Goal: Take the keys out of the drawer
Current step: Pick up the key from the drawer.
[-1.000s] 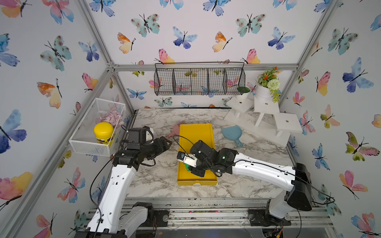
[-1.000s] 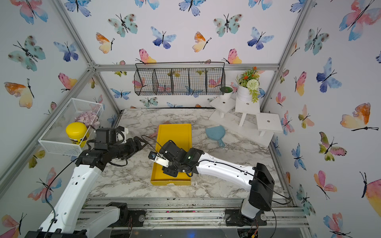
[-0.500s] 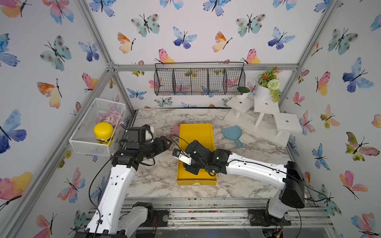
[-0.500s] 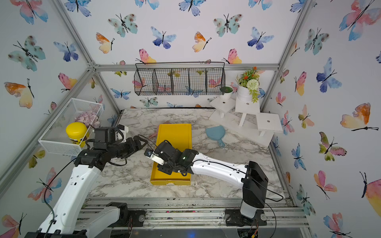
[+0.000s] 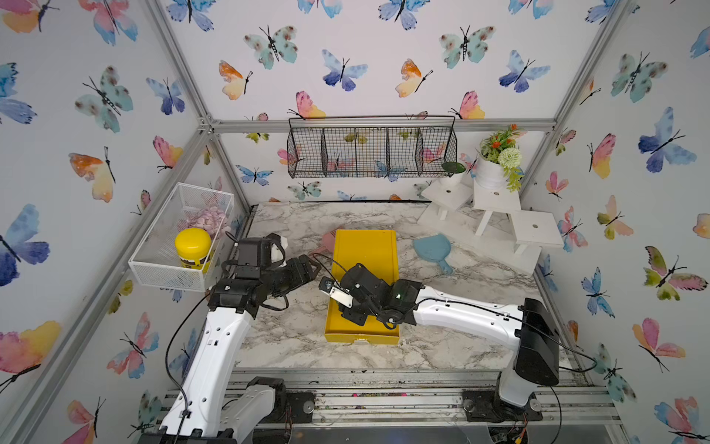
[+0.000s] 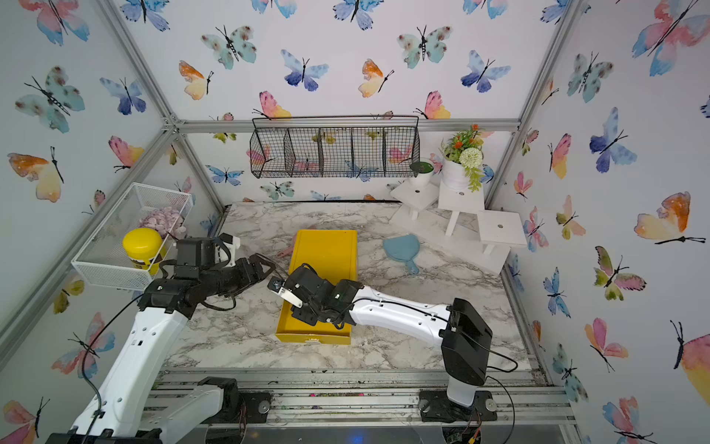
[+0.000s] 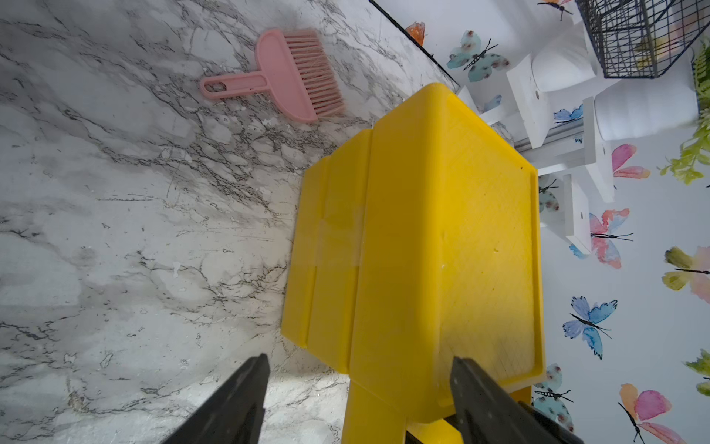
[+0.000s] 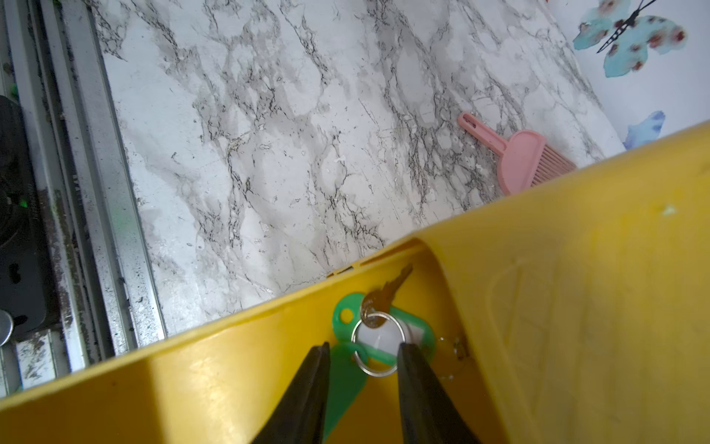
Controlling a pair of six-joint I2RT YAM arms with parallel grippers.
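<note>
I'm hovering my right gripper (image 8: 363, 346) partly open, gripping nothing, jaws straddling the green-tagged keys (image 8: 386, 292) lying by the left wall inside the open yellow drawer (image 8: 192, 369). My left gripper (image 7: 359, 359) is hanging wide open, empty, left of it.

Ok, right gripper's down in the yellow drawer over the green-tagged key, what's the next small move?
Probably close the right gripper on the key ring. Its jaws stand apart on either side of the ring, which lies on the green tags inside the drawer, so nothing looks gripped yet.
</note>
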